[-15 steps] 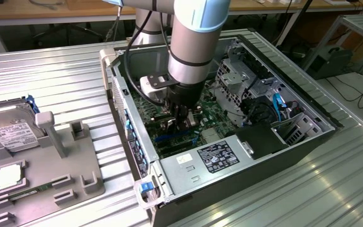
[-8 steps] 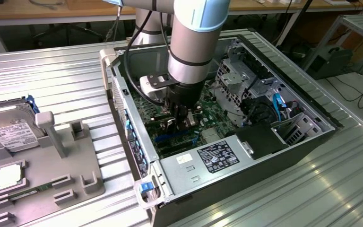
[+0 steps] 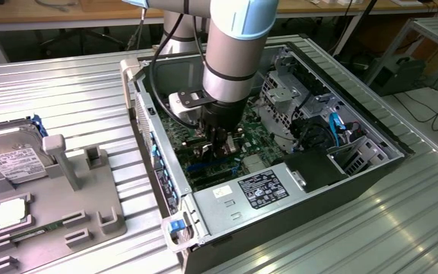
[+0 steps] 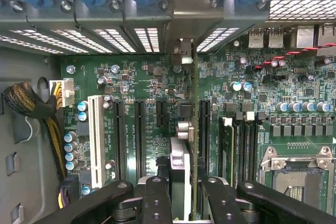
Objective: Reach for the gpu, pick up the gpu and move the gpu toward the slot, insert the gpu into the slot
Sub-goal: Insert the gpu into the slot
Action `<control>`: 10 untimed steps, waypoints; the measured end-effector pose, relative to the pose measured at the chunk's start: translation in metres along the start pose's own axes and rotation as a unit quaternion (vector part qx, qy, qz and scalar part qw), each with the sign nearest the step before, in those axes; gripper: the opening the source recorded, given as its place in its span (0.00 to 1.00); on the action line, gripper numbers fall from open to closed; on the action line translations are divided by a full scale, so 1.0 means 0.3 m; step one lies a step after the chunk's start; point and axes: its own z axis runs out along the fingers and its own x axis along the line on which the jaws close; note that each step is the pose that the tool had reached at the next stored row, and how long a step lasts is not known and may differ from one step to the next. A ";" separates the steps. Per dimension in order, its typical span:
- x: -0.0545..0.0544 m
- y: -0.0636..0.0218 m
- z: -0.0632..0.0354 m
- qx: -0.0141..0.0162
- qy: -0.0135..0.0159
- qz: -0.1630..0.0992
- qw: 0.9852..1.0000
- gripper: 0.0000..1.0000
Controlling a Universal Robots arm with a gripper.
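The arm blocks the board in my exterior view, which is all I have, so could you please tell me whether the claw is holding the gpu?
Observer: Yes, in the wrist view the gpu stands on edge between the fingers of the claw.
Operator: Thank you. Where is it over the board?
Observer: It runs right beside a long black slot; whether it is seated I cannot tell.
Operator: Are the neighbouring connectors free?
Observer: The white slot holds no card.
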 end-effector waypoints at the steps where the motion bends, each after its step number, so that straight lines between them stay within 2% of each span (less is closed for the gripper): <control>1: 0.000 0.001 0.001 0.000 0.000 0.000 1.000 0.28; 10: 0.000 0.004 0.001 0.000 0.000 0.000 1.000 0.28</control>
